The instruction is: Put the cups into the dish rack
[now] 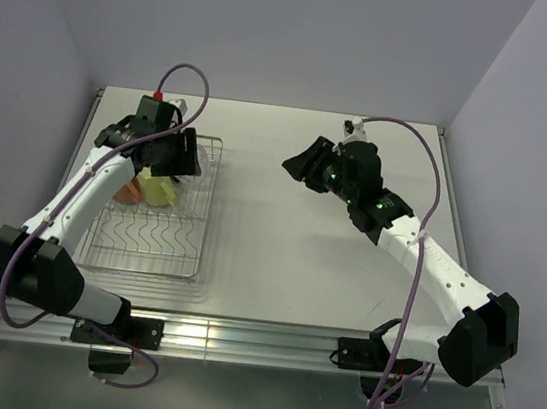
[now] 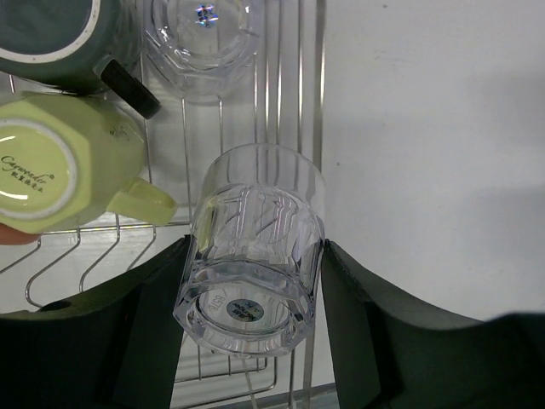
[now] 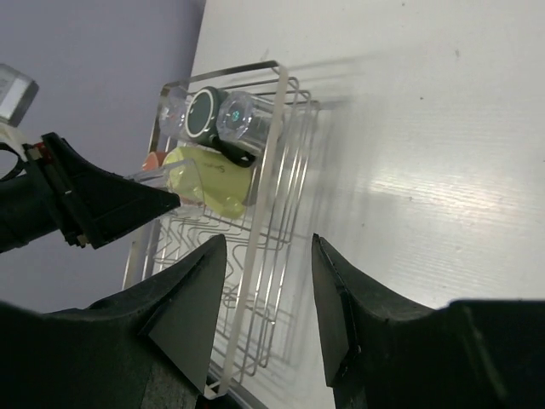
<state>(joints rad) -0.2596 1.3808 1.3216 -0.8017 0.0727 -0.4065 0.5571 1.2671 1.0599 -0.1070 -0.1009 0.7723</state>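
The left gripper point(image 2: 254, 264) is clamped on a clear tumbler point(image 2: 255, 226) held squarely between its fingers over the rack's point(image 2: 300, 102) edge, just beside the yellow-green cup point(image 2: 60, 166), while the right gripper point(image 3: 270, 247) hangs empty with its fingers apart above the table point(image 1: 301, 228).

Probably a robotics lab booth: bare lilac walls point(image 1: 276, 33) enclose a white table point(image 1: 278, 246) with bolted robot arms point(image 1: 427, 260).

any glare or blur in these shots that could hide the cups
Left wrist: held tumbler sharp, small glint on the far tumbler. Right wrist: bright sheen across the table, cups still readable. Top external: even, soft light.
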